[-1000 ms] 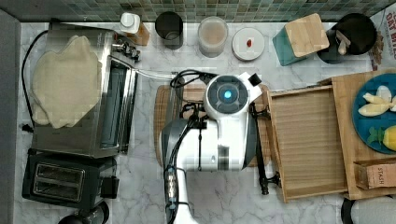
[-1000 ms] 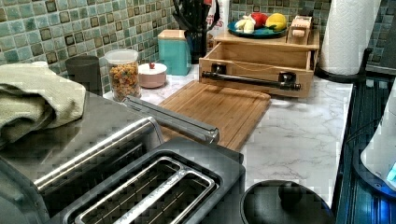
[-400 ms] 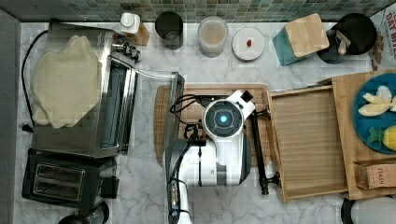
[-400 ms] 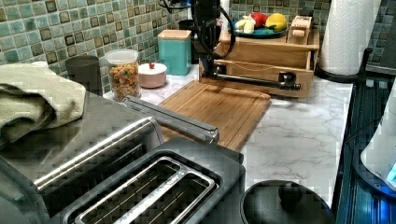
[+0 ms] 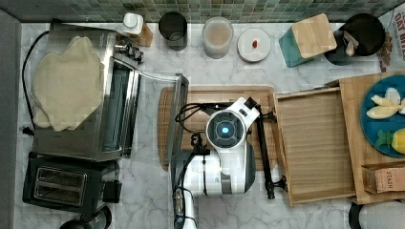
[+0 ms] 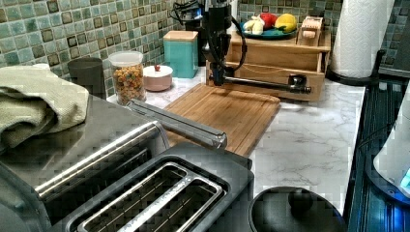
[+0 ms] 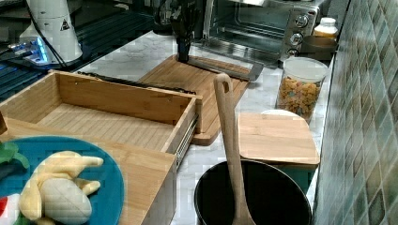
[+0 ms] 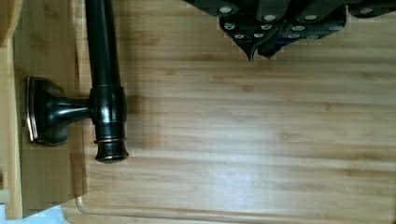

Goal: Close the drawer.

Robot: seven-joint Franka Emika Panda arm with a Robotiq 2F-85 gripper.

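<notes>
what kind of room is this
Most likely a kitchen counter: a steel toaster oven and a black two-slot toaster stand on a marble worktop against a green mosaic-tile wall.

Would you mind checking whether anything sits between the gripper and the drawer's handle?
Nothing visible does. The gripper hangs over the bare cutting board, just beside the black bar handle of the open drawer.

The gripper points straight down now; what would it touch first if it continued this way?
Most likely the flat wooden cutting board directly under the gripper. The drawer's slim black bar handle lies beside that line, not in it, though depth is unclear.
</notes>
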